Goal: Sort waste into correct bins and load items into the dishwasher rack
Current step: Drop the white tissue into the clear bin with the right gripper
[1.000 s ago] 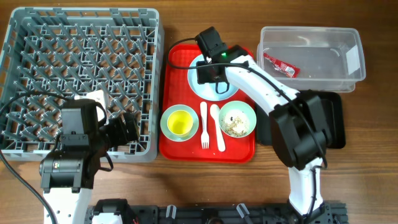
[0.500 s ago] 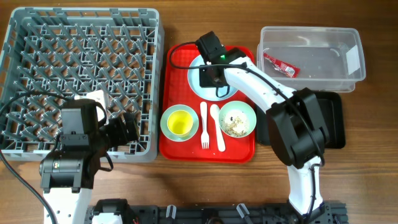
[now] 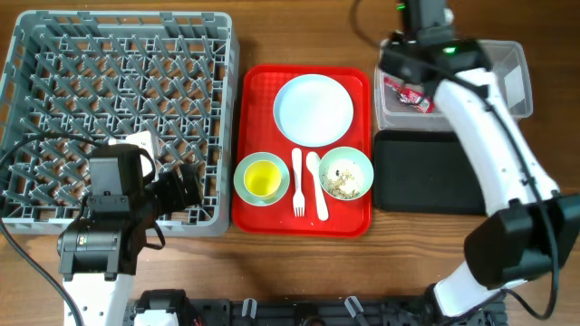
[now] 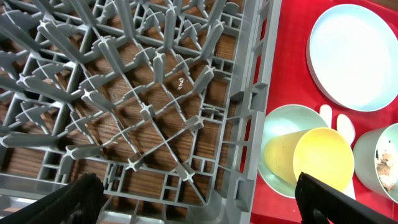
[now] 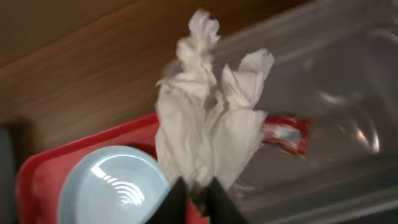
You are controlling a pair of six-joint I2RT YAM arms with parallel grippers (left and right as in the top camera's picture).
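Your right jaws are closed on the tissue (image 5: 208, 124), pinching one end, and the wad stands just ahead of them. Past it and to the right is the tub (image 5: 348, 68) with the wrapper (image 5: 286, 134) inside. The plate (image 5: 115, 180) sits off to the left. Carry the tissue fully over the tub wall before letting go, then open wide so no fold clings. Your left jaws stand open over the rack (image 4: 124, 93).
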